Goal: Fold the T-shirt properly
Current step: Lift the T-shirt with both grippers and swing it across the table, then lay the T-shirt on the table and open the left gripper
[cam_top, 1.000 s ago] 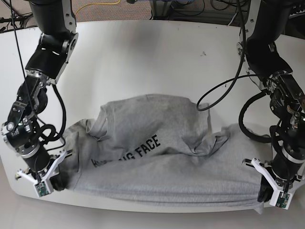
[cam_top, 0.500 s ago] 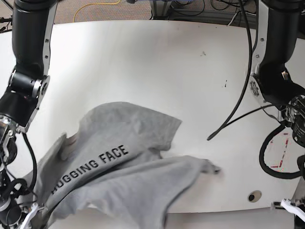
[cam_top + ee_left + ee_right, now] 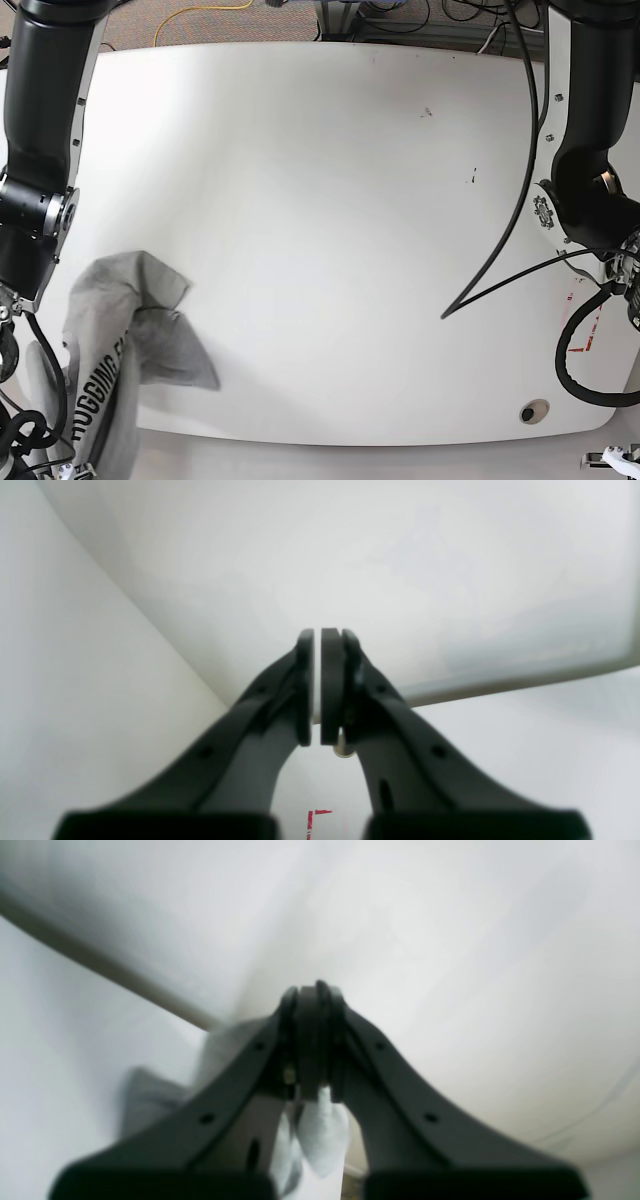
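Note:
The heather-grey T-shirt [image 3: 120,330] hangs bunched over the table's front left corner, with part of its black lettering showing. My right gripper [image 3: 312,995] is shut on a fold of the grey T-shirt [image 3: 322,1135], which hangs below the pads, off the table edge. In the base view this gripper is below the frame at the lower left. My left gripper [image 3: 317,640] is shut but for a hairline gap and holds nothing, beyond the table's front right edge. It is out of frame in the base view.
The white table [image 3: 320,200] has a small round hole [image 3: 531,412] near its front right edge. A black cable [image 3: 500,270] hangs from the left arm over the table's right part. Red marks [image 3: 585,330] lie at the right edge.
The T-shirt has been pulled left from the table's front to its left corner. The left gripper no longer holds it. Both grippers have dropped out of the base view.

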Controlling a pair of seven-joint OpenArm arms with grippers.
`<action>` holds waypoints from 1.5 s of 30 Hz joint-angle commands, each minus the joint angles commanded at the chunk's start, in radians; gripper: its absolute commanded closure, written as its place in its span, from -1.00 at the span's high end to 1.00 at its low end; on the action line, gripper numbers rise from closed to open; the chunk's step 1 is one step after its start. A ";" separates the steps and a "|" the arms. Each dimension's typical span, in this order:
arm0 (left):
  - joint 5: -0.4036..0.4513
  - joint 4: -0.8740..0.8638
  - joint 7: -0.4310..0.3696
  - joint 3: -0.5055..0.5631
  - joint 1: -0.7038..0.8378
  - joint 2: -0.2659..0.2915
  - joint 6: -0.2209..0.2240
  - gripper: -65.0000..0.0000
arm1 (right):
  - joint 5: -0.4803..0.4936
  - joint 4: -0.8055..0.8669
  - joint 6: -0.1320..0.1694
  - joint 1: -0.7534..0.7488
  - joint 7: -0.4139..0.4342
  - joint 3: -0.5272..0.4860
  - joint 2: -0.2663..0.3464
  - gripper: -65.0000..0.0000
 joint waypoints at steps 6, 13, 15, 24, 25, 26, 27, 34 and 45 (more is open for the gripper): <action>0.000 0.000 -0.002 0.000 0.044 0.003 0.000 -1.00 | 0.000 0.000 0.000 -0.002 0.000 -0.003 -0.002 -1.00; 0.000 -0.005 -0.005 -0.002 0.072 0.000 0.000 -1.00 | 0.000 0.000 0.000 -0.002 -0.003 -0.005 -0.044 -1.00; 0.000 -0.005 -0.005 -0.003 0.077 -0.002 0.000 -1.00 | 0.000 0.000 0.000 0.000 -0.003 -0.005 -0.058 -1.00; 0.002 -0.008 -0.005 -0.072 0.098 -0.026 -0.002 -1.00 | -0.003 0.064 0.003 0.058 -0.051 -0.084 -0.170 -1.00; 0.002 -0.008 -0.005 -0.078 0.098 -0.038 -0.002 -1.00 | -0.009 0.091 0.011 0.071 -0.058 -0.100 -0.196 -1.00; 0.002 -0.008 -0.005 -0.080 0.098 -0.043 -0.002 -1.00 | -0.011 0.101 0.017 0.074 -0.060 -0.103 -0.206 -1.00; 0.002 -0.008 -0.005 -0.080 0.098 -0.048 -0.002 -1.00 | -0.011 0.121 0.026 0.080 -0.063 -0.107 -0.227 -1.00; 0.002 -0.008 -0.005 -0.083 0.132 -0.086 -0.002 -1.00 | -0.049 0.183 0.044 0.141 -0.121 -0.109 -0.338 -1.00; 0.000 -0.006 -0.037 -0.078 0.176 -0.084 -0.003 -1.00 | -0.068 0.276 0.044 0.031 -0.124 -0.107 -0.336 -1.00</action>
